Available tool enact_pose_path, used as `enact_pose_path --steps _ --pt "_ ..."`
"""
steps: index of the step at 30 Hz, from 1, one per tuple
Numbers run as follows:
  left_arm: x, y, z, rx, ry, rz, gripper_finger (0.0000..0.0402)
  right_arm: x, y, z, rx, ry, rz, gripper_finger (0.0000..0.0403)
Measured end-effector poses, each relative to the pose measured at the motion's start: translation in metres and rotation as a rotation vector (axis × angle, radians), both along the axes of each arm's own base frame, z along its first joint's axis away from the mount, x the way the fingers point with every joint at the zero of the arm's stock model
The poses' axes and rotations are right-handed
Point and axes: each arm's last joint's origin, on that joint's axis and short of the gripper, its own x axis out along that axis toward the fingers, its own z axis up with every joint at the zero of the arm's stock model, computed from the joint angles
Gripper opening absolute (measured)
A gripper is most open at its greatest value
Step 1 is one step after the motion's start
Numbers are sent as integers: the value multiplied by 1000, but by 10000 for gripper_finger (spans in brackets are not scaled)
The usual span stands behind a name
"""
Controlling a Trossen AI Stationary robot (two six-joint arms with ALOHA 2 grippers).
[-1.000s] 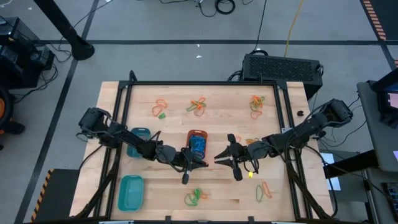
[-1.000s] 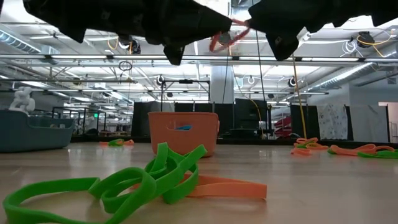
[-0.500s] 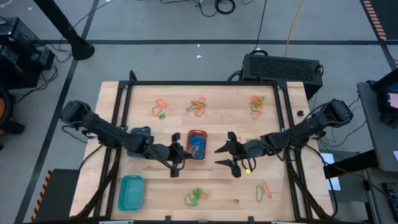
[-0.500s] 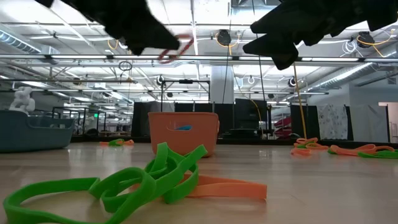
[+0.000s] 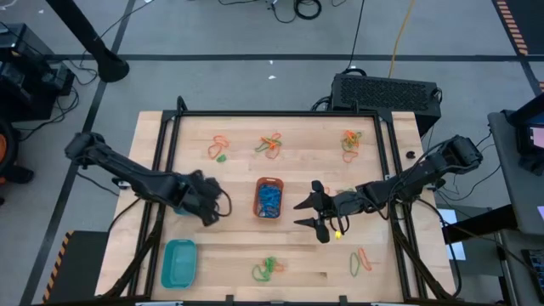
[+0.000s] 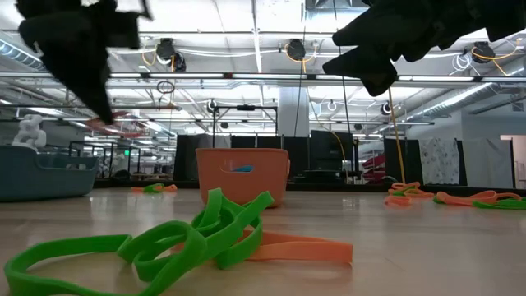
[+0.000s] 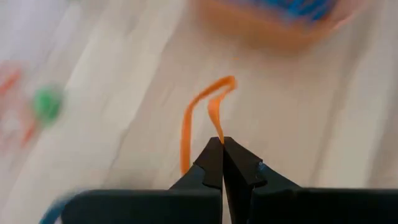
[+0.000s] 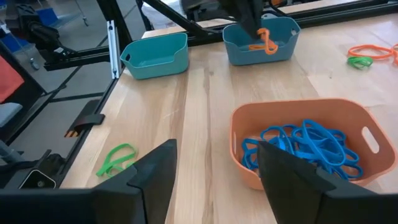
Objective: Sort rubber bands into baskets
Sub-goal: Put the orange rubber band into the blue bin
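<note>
Above the table, the left gripper (image 5: 206,206) hangs at the rectangular blue-teal basket (image 5: 189,182), well left of the orange basket (image 5: 269,197) holding blue rubber bands (image 5: 269,200). The right gripper (image 5: 313,212), fingers spread and empty, waits just right of that basket. Loose bands lie along the far edge and near the front.

At table height, green bands (image 6: 189,238) fill the foreground; the left gripper is a dark smear with a faint orange streak under it.

From the left wrist, the fingers (image 7: 211,165) are pressed together on an orange band (image 7: 199,121), the table beneath blurred.

From the right wrist, that band (image 8: 264,42) dangles at the blue-teal basket's mouth, beside the similar-sized teal basket (image 8: 155,56). I'd say delivery is under way; next comes letting go over the opening. The band has not yet been let go.
</note>
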Motion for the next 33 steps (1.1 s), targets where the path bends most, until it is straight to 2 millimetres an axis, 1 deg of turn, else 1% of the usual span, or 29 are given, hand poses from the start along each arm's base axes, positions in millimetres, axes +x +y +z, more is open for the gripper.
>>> enact_pose_path --steps 5,7,9,14,20,26,33 --pt "-30 13 0 10 179 258 1 0 0 0 0 0 0 212" --pt "-37 15 -1 17 228 344 1 0 0 0 0 1 0 212" --pt "-42 17 -3 12 259 386 1 0 0 0 0 1 0 212" --pt "-42 17 -11 -5 255 391 1 0 0 0 0 1 0 212" --pt "-47 18 -23 -18 298 402 5 0 0 0 13 5 -6 212" --pt "-48 18 -24 -15 295 412 24 0 0 0 13 5 -6 212" --pt "-48 17 -25 -37 320 407 61 0 0 0 13 5 -6 212"
